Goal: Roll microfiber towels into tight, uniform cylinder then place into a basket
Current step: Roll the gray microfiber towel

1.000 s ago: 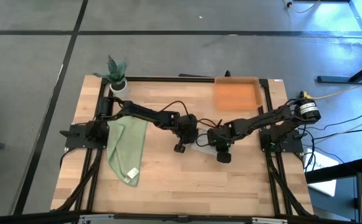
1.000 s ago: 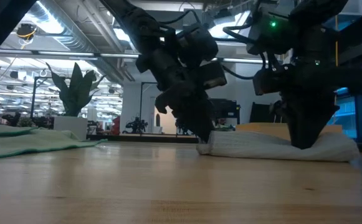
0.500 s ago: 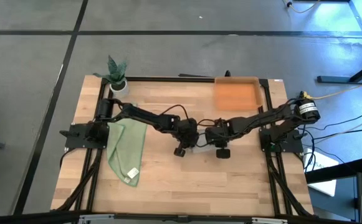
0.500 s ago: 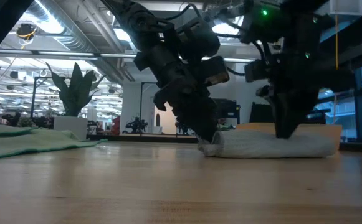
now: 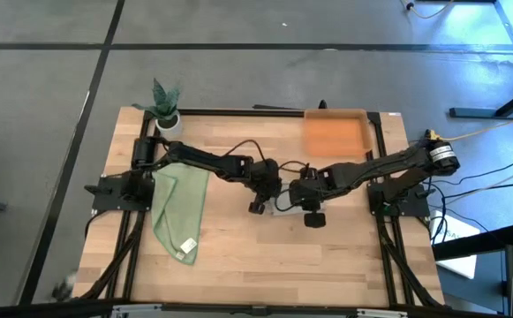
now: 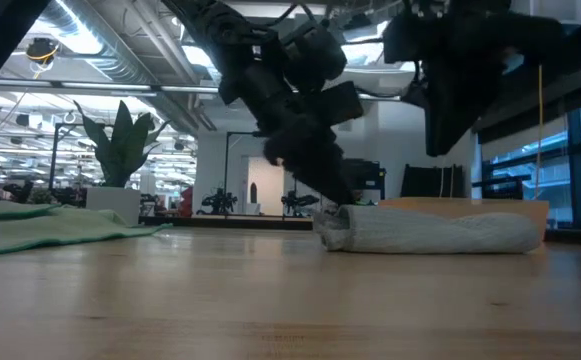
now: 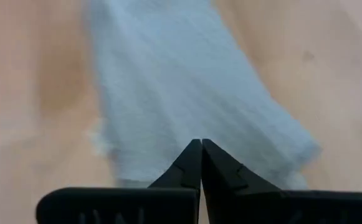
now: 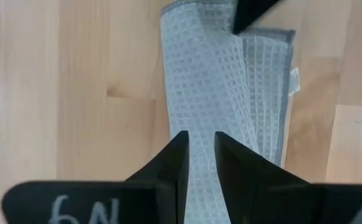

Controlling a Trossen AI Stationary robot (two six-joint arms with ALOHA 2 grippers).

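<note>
At worktop centre, our right gripper [image 6: 450,150] has lifted off the folded grey towel [image 6: 435,230], jaws slightly apart; our left gripper [image 6: 335,205], jaws together, touches the towel's nine-o'clock end.

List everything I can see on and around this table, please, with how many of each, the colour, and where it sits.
Folded waffle-weave microfibre towel: one, light grey, table centre, between both arms.
Flat microfibre towel with small white tag: one, light green, left part of the table.
Shallow rectangular basket: one, orange, far right corner.
Leafy plant in small white pot: one, green, far left corner.
Wooden table: one, light brown with black frame.
Left gripper: one, dark, shut, at the grey towel's left end.
Right gripper: one, dark, slightly parted, raised above the grey towel.
</note>
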